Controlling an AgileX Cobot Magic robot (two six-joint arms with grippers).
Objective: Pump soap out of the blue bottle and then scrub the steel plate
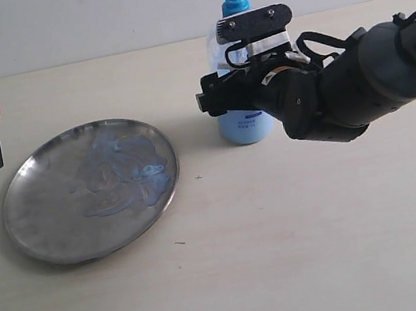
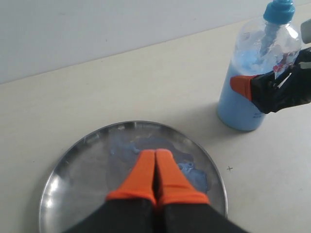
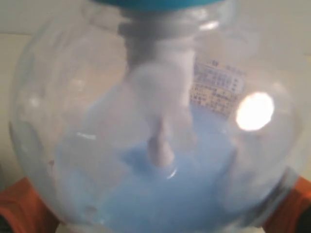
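Your right gripper (image 3: 155, 213) straddles the bottle (image 1: 247, 125) beside the plate (image 1: 45, 231), likely steadying it; whether it is clamped, I cannot tell. Your left gripper (image 2: 155, 170), pinched together, hangs high beside the plate, away from the soap (image 1: 127, 173), waiting.

The left end effector (image 2: 155, 153) hangs high beside the steel plate (image 2: 68, 179), orange fingers pressed together away from the bluish soap (image 2: 192, 174) smears; on the pale desk (image 2: 121, 82) beyond, the right end effector (image 2: 257, 87) sits at the blue bottle (image 2: 243, 104) side
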